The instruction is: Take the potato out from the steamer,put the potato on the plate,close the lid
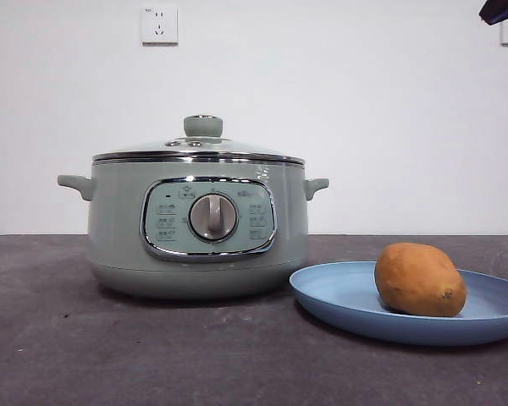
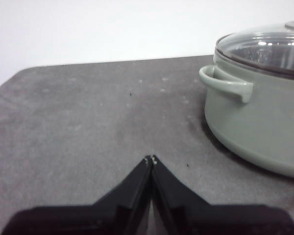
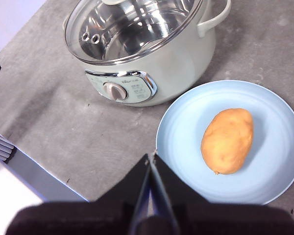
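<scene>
From the front, the steamer sat on the dark desk with the lid seated on its rim, knob up. At about four o'clock from it lay the plate, its near edge just beside the pot's base, and the potato rested on the plate's bare blue surface. Only a black tip of an arm showed at the top right corner — nothing was working over the things. By my reckoning all three steps looked done: potato out, potato plated, lid back on. Nothing seemed left but for the arms to rest.

In the left wrist view, the left gripper hung over bare desk, its jaws pressed together at the tips and holding nothing. The steamer stood off at roughly two o'clock, well apart, one side handle turned toward the camera.

In the right wrist view, the right gripper hovered high — jaws closed tip to tip, empty, touching nothing. Below it the potato lay near the middle of the plate, and the steamer sat past it at eleven o'clock, glass lid in place with the empty steel bowl showing through.
</scene>
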